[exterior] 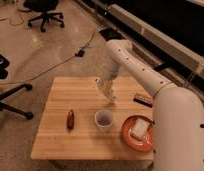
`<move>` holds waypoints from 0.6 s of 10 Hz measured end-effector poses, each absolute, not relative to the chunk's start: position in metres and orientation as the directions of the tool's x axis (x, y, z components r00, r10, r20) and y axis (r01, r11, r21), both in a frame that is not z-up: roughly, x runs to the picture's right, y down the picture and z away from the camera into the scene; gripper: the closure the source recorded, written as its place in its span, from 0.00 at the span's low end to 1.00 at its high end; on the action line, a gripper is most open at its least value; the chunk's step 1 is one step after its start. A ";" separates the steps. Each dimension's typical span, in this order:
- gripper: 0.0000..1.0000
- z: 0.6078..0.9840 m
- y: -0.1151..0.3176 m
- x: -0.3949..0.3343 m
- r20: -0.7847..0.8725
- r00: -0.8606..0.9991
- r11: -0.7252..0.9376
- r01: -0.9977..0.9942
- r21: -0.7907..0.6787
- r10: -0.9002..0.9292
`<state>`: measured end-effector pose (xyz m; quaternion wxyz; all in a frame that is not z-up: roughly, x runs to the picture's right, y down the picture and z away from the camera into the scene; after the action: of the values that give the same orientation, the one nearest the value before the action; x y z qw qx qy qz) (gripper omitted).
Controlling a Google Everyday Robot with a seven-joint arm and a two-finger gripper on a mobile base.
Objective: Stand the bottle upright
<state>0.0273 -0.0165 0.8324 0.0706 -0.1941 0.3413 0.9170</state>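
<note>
On the pale wooden table [65, 145], a small dark red-brown bottle [70, 119] stands left. Centre, a translucent whitish cup [104, 120]. Above it the gripper [109, 94] hangs shut. Right, something pale on an orange plate [127, 135]. Office chair [41, 11] on the speckled floor [40, 47] behind.

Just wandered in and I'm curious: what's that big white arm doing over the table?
The white robot arm reaches over the wooden table, its gripper hanging just above the translucent whitish cup. A small dark red-brown bottle and an orange plate holding a whitish block sit nearby. Nothing looks picked up yet.
</note>
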 end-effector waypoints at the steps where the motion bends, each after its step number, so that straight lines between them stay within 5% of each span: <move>1: 1.00 0.835 -0.016 0.032 -0.413 -0.909 -0.762 -0.235 0.603 -0.046; 6: 1.00 0.842 -0.017 0.048 -0.460 -0.857 -0.792 -0.107 0.601 -0.233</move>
<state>0.0484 -0.0172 0.8418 -0.0346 -0.2655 0.3208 0.9085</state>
